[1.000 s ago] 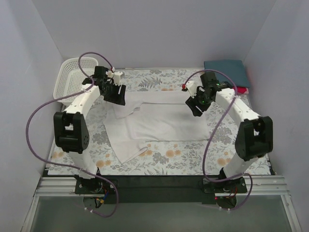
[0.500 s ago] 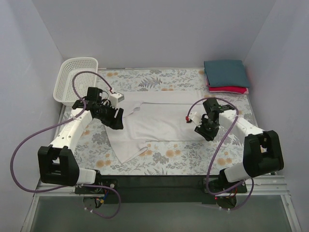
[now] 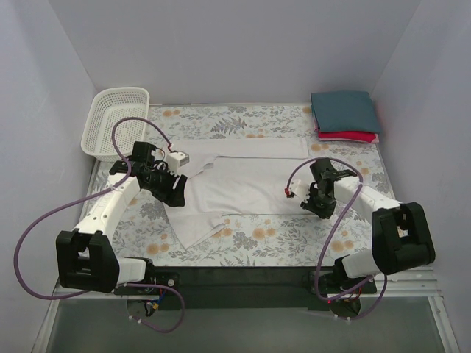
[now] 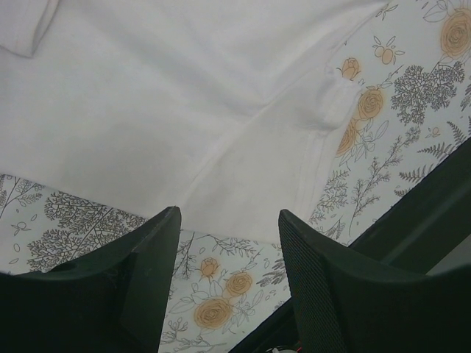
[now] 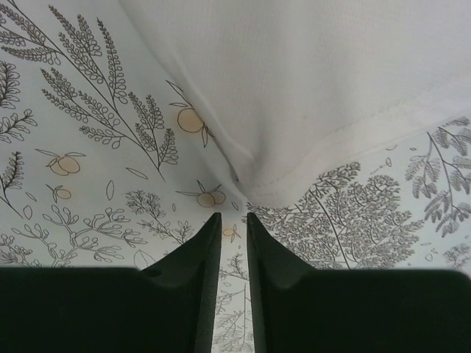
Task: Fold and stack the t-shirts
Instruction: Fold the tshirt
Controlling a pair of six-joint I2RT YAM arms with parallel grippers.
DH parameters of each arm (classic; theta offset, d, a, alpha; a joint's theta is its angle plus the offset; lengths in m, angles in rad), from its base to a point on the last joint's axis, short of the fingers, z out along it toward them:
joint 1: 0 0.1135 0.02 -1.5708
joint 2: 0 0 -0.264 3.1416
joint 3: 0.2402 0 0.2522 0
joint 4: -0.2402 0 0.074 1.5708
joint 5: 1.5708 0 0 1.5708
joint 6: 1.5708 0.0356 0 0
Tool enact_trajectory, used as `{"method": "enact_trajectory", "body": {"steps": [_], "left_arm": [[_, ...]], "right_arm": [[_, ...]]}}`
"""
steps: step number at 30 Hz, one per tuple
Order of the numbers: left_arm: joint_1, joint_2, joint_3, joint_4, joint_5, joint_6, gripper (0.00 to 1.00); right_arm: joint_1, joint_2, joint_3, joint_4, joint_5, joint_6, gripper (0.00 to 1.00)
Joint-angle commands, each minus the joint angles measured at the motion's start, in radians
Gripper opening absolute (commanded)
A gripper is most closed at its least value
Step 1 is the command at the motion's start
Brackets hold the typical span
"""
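Basket (image 3: 115,118) and folded shirts (image 3: 344,111) flank the white shirt (image 3: 243,180).

Your t-shirt (image 3: 243,184) is plain white, the table cloth (image 3: 280,243) pale, printed with orange blossoms and grey leaves; far right, a dark teal shirt (image 3: 344,110) and a red shirt (image 3: 353,137); far left, a white basket (image 3: 118,121).

I have bare floral table cloth (image 3: 280,239) along the near edge, in front of the spread white shirt (image 3: 243,173), and open room above it between the left arm (image 3: 110,209) and the right arm (image 3: 364,198). The mesh basket (image 3: 121,91) blocks the far-left corner. The teal shirt (image 3: 344,110), stacked on the red shirt (image 3: 357,137), blocks the far-right corner. Grey walls (image 3: 221,51) close off the left, right and far sides.
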Motion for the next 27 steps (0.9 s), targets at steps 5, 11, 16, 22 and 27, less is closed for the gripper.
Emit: {"method": "enact_trajectory", "body": {"steps": [5,11,16,22,27], "left_arm": [[-0.001,-0.037,-0.01,-0.012,0.0,0.072,0.53],[-0.001,-0.021,-0.039,-0.038,-0.012,0.112,0.5],[-0.001,-0.004,-0.044,-0.035,-0.026,0.112,0.5],[-0.012,-0.044,-0.143,-0.004,-0.091,0.184,0.51],[-0.012,-0.034,-0.157,0.022,-0.108,0.203,0.47]], "right_arm": [[0.002,-0.105,0.114,-0.073,-0.033,-0.042,0.37],[0.053,-0.016,0.148,-0.055,-0.075,0.022,0.41],[0.073,0.054,0.101,0.025,-0.047,0.01,0.41],[0.073,0.085,-0.002,0.114,0.019,-0.019,0.39],[0.075,0.094,-0.015,0.131,0.025,-0.016,0.25]]}}
